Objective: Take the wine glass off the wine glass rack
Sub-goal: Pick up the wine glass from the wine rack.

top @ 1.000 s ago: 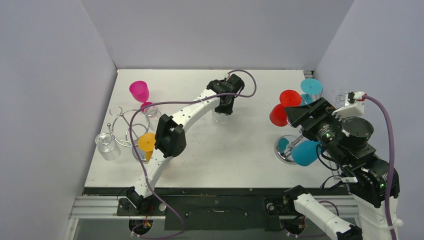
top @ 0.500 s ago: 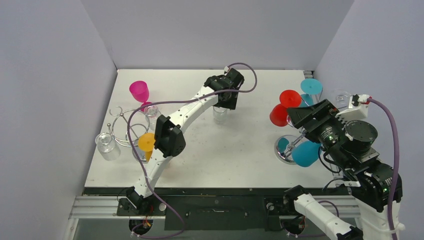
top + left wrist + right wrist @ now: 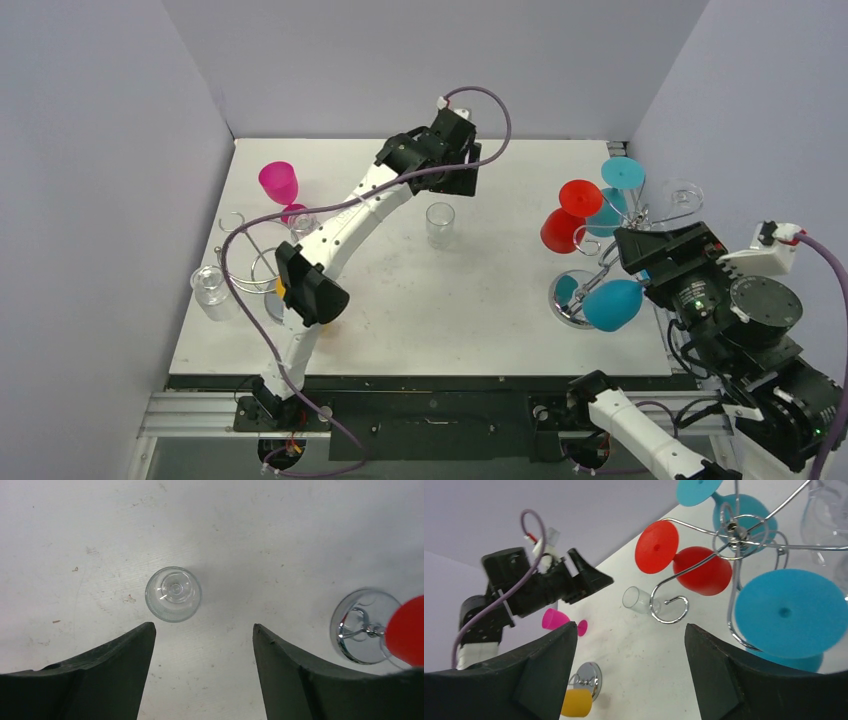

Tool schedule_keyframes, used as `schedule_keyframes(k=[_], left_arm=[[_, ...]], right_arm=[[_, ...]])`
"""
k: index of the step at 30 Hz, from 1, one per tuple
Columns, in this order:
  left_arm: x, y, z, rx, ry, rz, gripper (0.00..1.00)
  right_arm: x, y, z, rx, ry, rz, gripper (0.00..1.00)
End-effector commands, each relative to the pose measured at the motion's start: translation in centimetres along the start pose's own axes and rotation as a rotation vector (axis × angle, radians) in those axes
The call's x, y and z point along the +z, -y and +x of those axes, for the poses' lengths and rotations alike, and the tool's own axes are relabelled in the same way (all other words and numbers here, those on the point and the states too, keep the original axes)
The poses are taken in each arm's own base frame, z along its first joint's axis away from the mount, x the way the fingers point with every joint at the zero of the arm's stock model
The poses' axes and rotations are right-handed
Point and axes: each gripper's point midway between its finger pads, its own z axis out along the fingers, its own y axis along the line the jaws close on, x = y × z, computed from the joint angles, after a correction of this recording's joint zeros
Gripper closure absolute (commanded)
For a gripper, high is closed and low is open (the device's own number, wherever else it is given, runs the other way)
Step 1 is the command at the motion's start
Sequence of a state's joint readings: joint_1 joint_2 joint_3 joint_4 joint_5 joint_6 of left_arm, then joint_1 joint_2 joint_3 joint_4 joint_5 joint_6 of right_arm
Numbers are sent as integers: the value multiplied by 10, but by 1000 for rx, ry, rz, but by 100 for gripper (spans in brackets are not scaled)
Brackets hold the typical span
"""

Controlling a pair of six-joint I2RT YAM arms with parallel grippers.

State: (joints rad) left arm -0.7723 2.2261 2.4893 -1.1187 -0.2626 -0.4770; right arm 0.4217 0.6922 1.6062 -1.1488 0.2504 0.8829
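Note:
A clear wine glass (image 3: 439,222) stands upright on the white table, free of both grippers; it also shows in the left wrist view (image 3: 173,594). My left gripper (image 3: 455,178) hangs open and empty above and just behind it (image 3: 202,630). The chrome rack (image 3: 600,250) at the right holds a red glass (image 3: 562,228), teal glasses (image 3: 612,304) and a clear glass (image 3: 680,195). My right gripper (image 3: 628,245) is open and empty, just right of this rack; its view shows the red glass (image 3: 701,570) and a teal foot (image 3: 791,612) ahead of the fingers.
A second wire rack (image 3: 250,262) at the left holds an orange glass (image 3: 574,702) and a clear glass (image 3: 210,290). A pink glass (image 3: 279,184) stands behind it. Grey walls close the table on three sides.
My left gripper has let go of the clear glass and risen. My right arm has pulled back to the right, away from the rack.

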Motion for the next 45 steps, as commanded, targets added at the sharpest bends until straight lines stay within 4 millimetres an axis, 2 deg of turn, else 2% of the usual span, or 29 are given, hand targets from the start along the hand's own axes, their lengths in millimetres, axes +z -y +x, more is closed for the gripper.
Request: schedule_keyframes(k=[1,6,7,9,13,17,20,25,30,35,45], left_arm=[[-74,13,-39,-15,151,114,30],[-118,23,-41,-3,200,179,27],[-121,26,-37,6,196,185,26],[-141,28,-37,6,221,212,26],[-164,34,-32,8,248,251,26],[-178,33,-29,2,264,275,26],[-185,30,-27,-1,272,279,26],[-194,26,-25,-6,285,291,25],[-199,24,-25,-9,294,299,25],[-202,23,-25,-12,300,304,25],[-205,16,-22,-19,306,304,25]], right_arm=[[-23,35,-13,-34,59,122,26],[-38,69,-19,-25,98,228,25],[-41,79,-20,-12,114,262,26],[-45,91,-21,26,127,276,29],[-46,109,-18,129,136,221,36],[-38,120,-11,144,152,243,38],[-31,129,-7,136,184,283,38],[-25,139,-13,153,272,329,38],[-17,137,-15,178,315,340,41],[-12,134,-15,208,343,322,57],[-4,132,-5,220,323,329,57]])
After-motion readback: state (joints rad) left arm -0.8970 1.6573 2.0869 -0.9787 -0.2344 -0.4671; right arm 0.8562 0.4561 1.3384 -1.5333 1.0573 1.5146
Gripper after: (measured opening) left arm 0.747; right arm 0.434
